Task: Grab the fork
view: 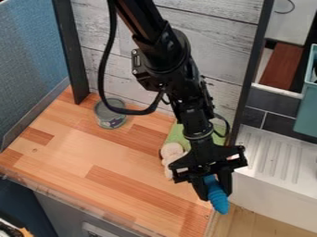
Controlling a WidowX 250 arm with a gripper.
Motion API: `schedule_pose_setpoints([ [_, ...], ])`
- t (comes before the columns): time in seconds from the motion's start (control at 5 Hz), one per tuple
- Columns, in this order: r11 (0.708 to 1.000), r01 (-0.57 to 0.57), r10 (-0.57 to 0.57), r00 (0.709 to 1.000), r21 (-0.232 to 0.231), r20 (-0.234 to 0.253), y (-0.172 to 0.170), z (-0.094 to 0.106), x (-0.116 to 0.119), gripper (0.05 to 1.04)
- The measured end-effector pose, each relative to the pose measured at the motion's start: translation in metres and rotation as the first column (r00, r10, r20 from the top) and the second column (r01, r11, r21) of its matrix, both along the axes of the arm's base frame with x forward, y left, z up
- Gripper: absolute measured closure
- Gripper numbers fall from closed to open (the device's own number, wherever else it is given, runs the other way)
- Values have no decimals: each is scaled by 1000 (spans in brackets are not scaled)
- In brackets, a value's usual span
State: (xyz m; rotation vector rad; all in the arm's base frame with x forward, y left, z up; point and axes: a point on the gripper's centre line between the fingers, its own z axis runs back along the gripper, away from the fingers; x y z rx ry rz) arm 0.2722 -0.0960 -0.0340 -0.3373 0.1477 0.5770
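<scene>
While the gripper [215,195] is clamped on the blue thing [218,200], it partly blocks some pale thing [171,152]. Tin's [111,117] well apart on the counter [80,157].

We see a smooth, lightly shining wood counter [71,150] across the left and centre of the frame, grained wood planks [207,21] at the top, and a rough, cloth-like panel [31,55] at upper left. Left of centre, the can [111,122] looks metal. At lower right, we find the ridged blue object [217,196] plastic-looking and matt.
</scene>
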Motion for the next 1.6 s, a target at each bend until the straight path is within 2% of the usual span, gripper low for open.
schedule_pose_setpoints([
  [0.6,995,-72,75,996,63,-50,39,-25,-5,635],
  [0.8,992,-100,104,993,82,-56,54,-28,-9,635],
  [1.0,987,-134,140,988,86,-60,65,-26,-14,635],
  [1.4,978,-184,186,982,95,-21,85,-13,-15,635],
  [1.6,973,-208,211,977,96,-22,92,-12,-13,635],
])
